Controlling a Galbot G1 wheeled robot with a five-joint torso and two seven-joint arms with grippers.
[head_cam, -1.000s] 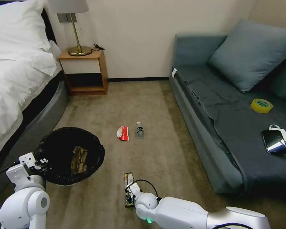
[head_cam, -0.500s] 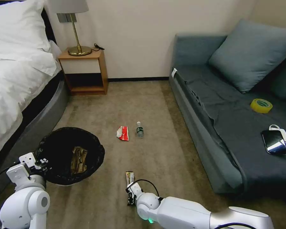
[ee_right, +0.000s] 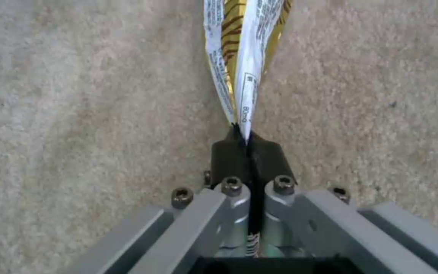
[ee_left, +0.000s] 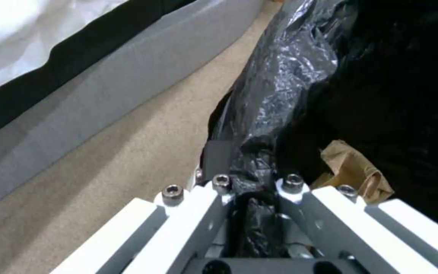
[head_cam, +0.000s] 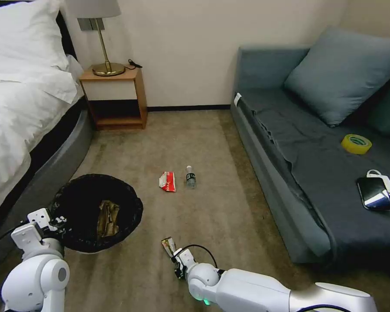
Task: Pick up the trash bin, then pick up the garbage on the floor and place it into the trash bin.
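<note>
The trash bin, lined with a black bag, stands by the bed at lower left. My left gripper is shut on its near rim, pinching the bag. A tan crumpled paper lies inside the bin. My right gripper is shut on one end of the long gold snack wrapper, which hangs just over the carpet. The red-white wrapper and the small clear bottle lie side by side on the floor farther ahead.
A white bed runs along the left, with a wooden nightstand and lamp behind it. The grey sofa on the right carries a yellow tape roll and a black phone. Open carpet lies between them.
The gold wrapper lay flat on the carpet under my right gripper; now it is pinched and lifted, its free end tilted toward the left. The left arm and bin have not moved.
</note>
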